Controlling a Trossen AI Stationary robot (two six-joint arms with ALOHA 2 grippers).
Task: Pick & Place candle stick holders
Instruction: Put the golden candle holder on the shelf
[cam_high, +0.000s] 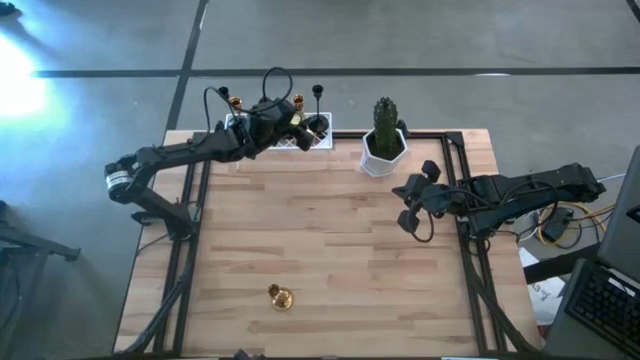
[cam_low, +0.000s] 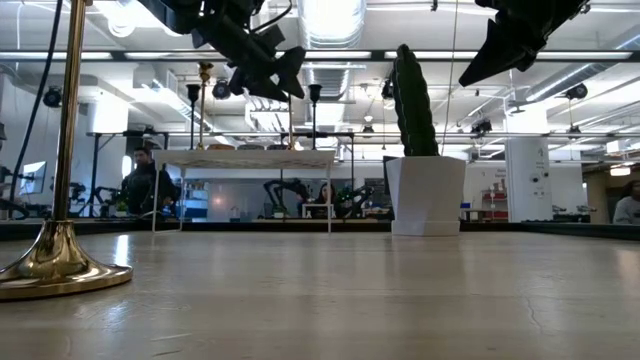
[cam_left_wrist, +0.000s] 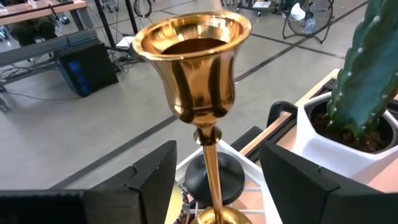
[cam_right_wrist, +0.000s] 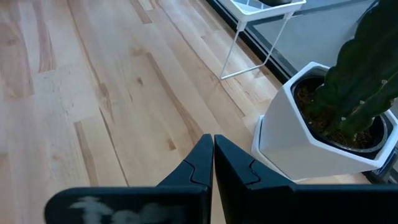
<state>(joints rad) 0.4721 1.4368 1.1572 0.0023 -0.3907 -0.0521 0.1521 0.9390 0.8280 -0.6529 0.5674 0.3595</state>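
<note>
My left gripper (cam_left_wrist: 214, 180) hangs wide open around a gold holder (cam_left_wrist: 198, 74) standing in the white tray (cam_high: 285, 138) at the worktop's (cam_high: 320, 240) far edge, beside a black holder (cam_left_wrist: 214, 179). Another gold holder (cam_high: 281, 297) stands alone near the front. My right gripper (cam_right_wrist: 213, 163), fully closed and empty, hovers by the cactus pot (cam_right_wrist: 317, 134).

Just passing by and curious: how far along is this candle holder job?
Several holders stand on the white tray. The left tool, open, straddles a gold holder there. Another gold holder, alone on the table, seems left; the right tool waits, shut.
</note>
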